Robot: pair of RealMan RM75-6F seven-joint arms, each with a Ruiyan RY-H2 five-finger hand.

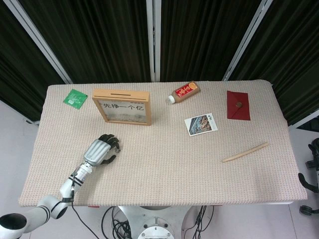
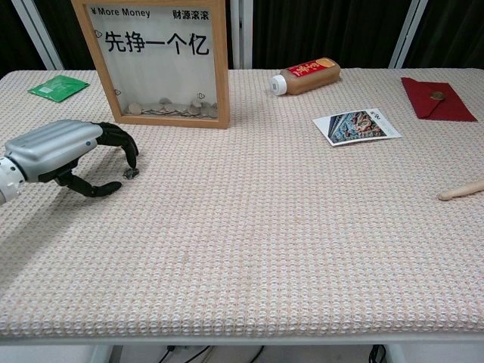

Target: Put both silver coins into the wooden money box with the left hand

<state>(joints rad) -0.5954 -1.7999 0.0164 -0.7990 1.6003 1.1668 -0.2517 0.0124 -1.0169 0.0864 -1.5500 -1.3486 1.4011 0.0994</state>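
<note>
The wooden money box [image 1: 121, 106] stands upright at the back left, its slot on top; through its glass front [image 2: 159, 60] several coins lie at the bottom. One silver coin [image 2: 130, 174] lies flat on the table in front of it. My left hand [image 1: 101, 149] [image 2: 66, 150] arches over that coin, fingertips [image 2: 134, 161] touching or just above its edge, thumb apart on the near side. The coin is not lifted. In the head view the fingers hide it. I see no second silver coin. Dark parts of my right hand [image 1: 310, 169] show past the table's right edge.
A green packet [image 2: 58, 86] lies at the back left, a bottle [image 2: 306, 77] on its side behind centre, a photo card [image 2: 357, 125] right of centre. A red envelope [image 2: 439, 100] with a brown clasp sits at the back right. A wooden stick [image 1: 244, 152] lies near the right.
</note>
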